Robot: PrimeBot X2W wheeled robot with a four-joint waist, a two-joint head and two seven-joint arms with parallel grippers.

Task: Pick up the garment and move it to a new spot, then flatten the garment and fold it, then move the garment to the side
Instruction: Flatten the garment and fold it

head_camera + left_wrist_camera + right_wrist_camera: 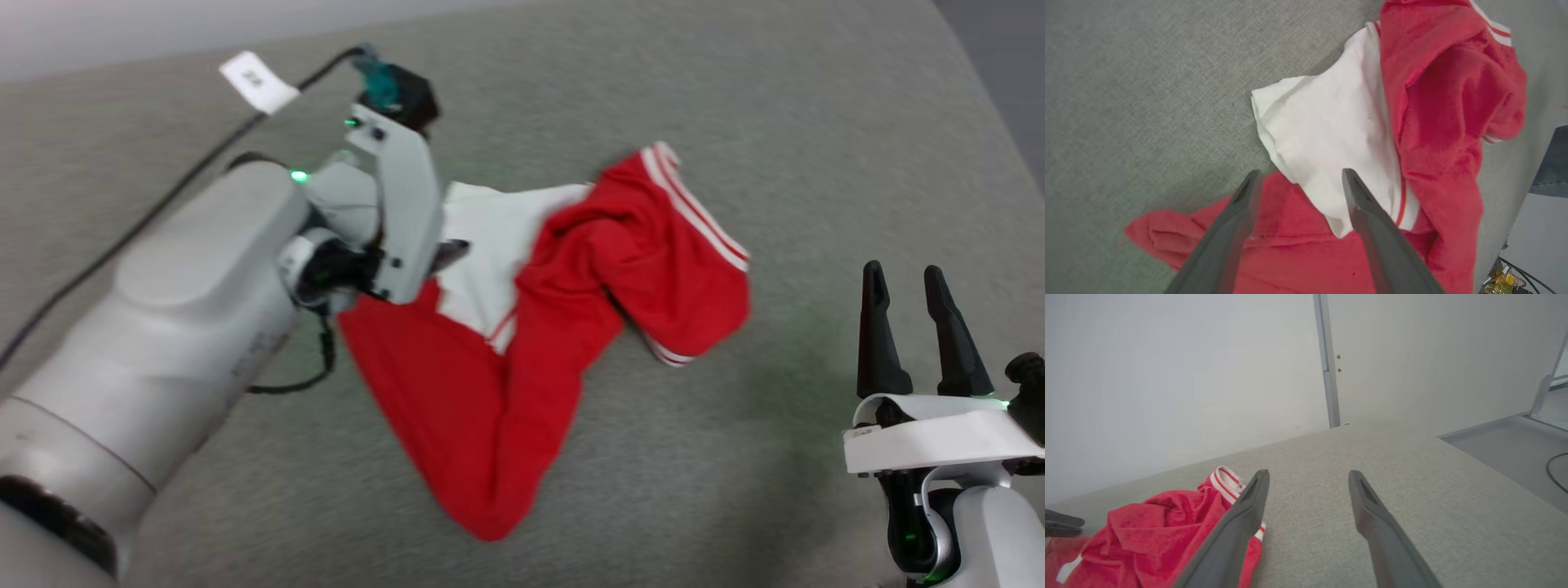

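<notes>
- Two grippers show: your left gripper hangs over the garment at its left edge, where the white sleeve meets red cloth. Your right gripper sits well apart to the right.
- Left fingers are spread, nothing between them; you cannot tell whether the tips touch cloth. Right fingers are spread and empty.
- Crumpled on the grey surface, the garment's long axis runs from a near red tip to the striped trim at the far right.
</notes>
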